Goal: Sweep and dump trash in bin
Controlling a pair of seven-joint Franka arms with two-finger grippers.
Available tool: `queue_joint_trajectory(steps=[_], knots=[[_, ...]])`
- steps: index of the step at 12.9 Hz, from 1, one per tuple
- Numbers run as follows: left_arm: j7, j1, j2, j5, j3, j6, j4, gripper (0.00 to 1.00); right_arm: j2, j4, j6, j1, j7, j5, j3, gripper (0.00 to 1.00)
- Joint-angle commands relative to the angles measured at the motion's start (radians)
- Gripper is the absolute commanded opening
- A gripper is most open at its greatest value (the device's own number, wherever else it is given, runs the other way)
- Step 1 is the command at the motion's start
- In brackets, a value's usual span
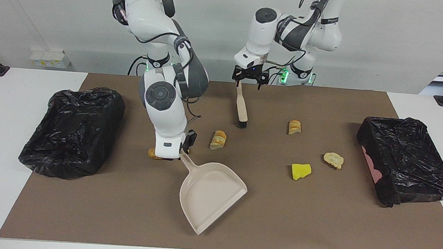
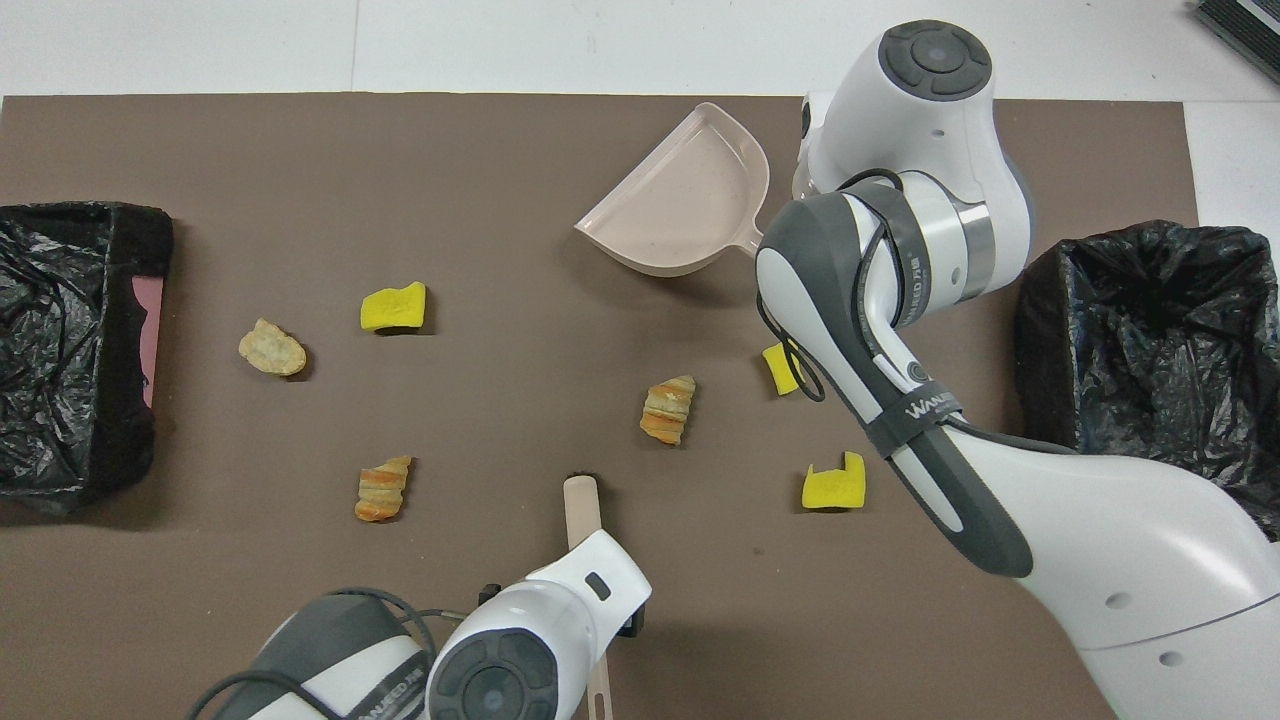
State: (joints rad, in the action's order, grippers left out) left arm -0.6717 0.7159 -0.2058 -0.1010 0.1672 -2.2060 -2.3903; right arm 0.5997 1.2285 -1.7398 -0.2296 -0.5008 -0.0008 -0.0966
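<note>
Right gripper point(image 1: 184, 148) clamped on handle of dustpan point(image 1: 210, 193); pan carried at a slant, mouth turned toward the left arm's end of the tabletop point(image 1: 315, 226) and away from the robots. Left gripper point(image 1: 249, 79) over grip end of brush point(image 1: 241, 107), jaws spread wide, not closed on it; contact not resolvable from either view. Brush flat on mat, long axis running away from the robots, black bristle end farthest out. Key relation: brush handle directly under left gripper, in line with the arm's reach, so a straight descent and closure looks sufficient. Left arm folded, wrist pointing down; right arm extended across the middle, forearm covering some scraps. Trash unswept: striped bread piece point(image 1: 218, 139) between dustpan and brush; second striped piece point(image 1: 294, 127), pale crust point(image 1: 333, 159) and yellow chunk point(image 1: 301, 171) toward the left arm's end; two more yellow chunks point(image 2: 833, 485) point(image 2: 782, 366) and a brown piece point(image 1: 152, 153) by the right arm. Bins point(image 1: 408, 159) point(image 1: 73, 131) at both ends.
</note>
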Motion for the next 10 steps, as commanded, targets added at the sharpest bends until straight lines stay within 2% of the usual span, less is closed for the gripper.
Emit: queue_joint_trajectory(steps=[1, 3, 6, 7, 8, 9, 10], knots=[[-0.058, 0.08, 0.046, -0.009, -0.018, -0.089, -0.065, 1.0, -0.069, 0.104, -0.018, 0.01, -0.111, -0.019, -0.009, 0.0], [-0.075, 0.103, 0.029, -0.009, -0.017, -0.095, -0.096, 1.0, -0.077, 0.114, -0.024, 0.006, -0.148, -0.065, -0.009, 0.0], [-0.127, 0.131, 0.029, -0.009, -0.017, -0.096, -0.125, 1.0, -0.074, 0.114, -0.026, 0.012, -0.223, -0.065, -0.011, 0.0], [-0.149, 0.131, 0.028, -0.011, -0.017, -0.096, -0.127, 0.97, -0.075, 0.114, -0.027, 0.012, -0.226, -0.065, -0.011, 0.0], [-0.158, 0.14, 0.028, -0.015, -0.017, -0.093, -0.125, 0.92, -0.077, 0.115, -0.027, 0.007, -0.225, -0.065, -0.009, 0.0], [-0.167, 0.142, 0.028, -0.035, -0.017, -0.092, -0.127, 0.74, -0.077, 0.117, -0.026, 0.009, -0.226, -0.065, -0.011, 0.0], [-0.167, 0.142, 0.028, -0.045, -0.017, -0.087, -0.125, 0.62, -0.077, 0.117, -0.026, 0.006, -0.226, -0.065, -0.009, 0.0]])
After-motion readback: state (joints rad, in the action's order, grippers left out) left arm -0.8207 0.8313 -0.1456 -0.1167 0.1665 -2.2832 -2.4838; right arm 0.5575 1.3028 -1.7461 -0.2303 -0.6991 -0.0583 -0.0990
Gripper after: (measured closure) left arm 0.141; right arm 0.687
